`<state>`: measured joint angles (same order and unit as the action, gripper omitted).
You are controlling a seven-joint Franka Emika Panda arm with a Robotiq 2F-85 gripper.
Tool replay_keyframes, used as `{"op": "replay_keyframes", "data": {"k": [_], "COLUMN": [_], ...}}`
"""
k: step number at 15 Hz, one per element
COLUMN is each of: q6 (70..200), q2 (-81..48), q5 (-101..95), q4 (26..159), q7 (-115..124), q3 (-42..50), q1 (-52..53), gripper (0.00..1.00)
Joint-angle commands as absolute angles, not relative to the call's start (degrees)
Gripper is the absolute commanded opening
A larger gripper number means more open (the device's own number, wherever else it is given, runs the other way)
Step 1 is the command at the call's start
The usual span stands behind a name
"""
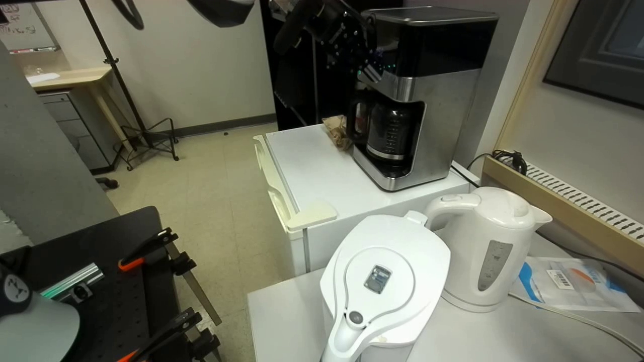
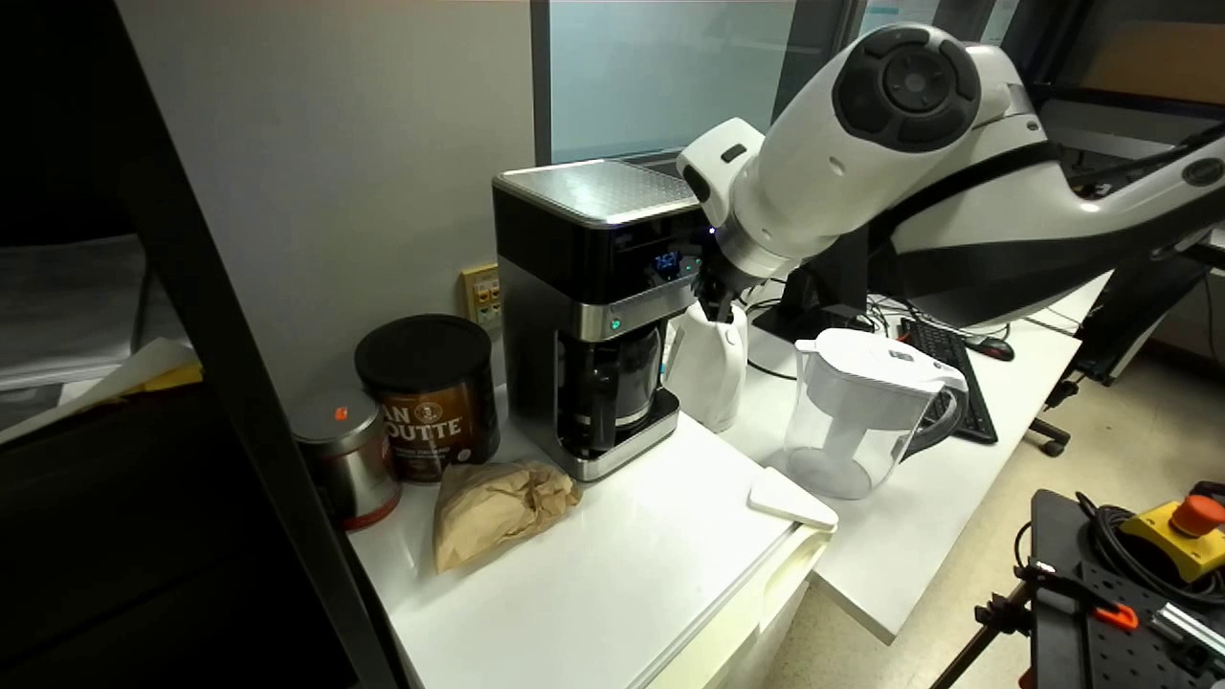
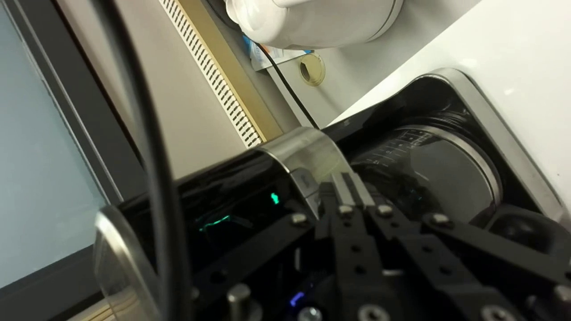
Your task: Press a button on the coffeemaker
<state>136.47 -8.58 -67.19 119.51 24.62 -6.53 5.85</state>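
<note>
The coffeemaker (image 1: 448,120) is tall, black and silver, with a dark glass carafe (image 1: 390,133); it stands on a white top and also shows in an exterior view (image 2: 531,354). Its display (image 2: 666,261) glows blue and a green light (image 2: 615,324) is lit on its silver band. In the wrist view a grey button (image 3: 305,180) shows on the band (image 3: 308,149). My gripper (image 3: 351,189) has its fingertips together with nothing between them, at the band just beside the buttons; contact cannot be told. The fingers hide part of the button row. The gripper (image 1: 373,73) is at the machine's upper front.
A white kettle (image 1: 503,241) and a white filter pitcher (image 1: 387,311) stand beside the machine. A paper bag (image 2: 502,512), a brown coffee can (image 2: 426,402) and a metal tin (image 2: 349,459) are on its other side. A dark cable (image 3: 151,147) crosses the wrist view.
</note>
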Motion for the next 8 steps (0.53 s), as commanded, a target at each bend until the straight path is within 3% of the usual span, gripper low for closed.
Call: {"op": "replay_keyframes", "data": {"k": [1,8], "q6": [137.82,139.0], "q2": [-2.61,6.85], "q5": [-71.18,-77.68], "q4": [126.64,136.83], "q7": [23.74,23.8], "q3": [-6.78,-8.7], "q1": [7.17,8.42], "gripper": [0.0,0.0]}}
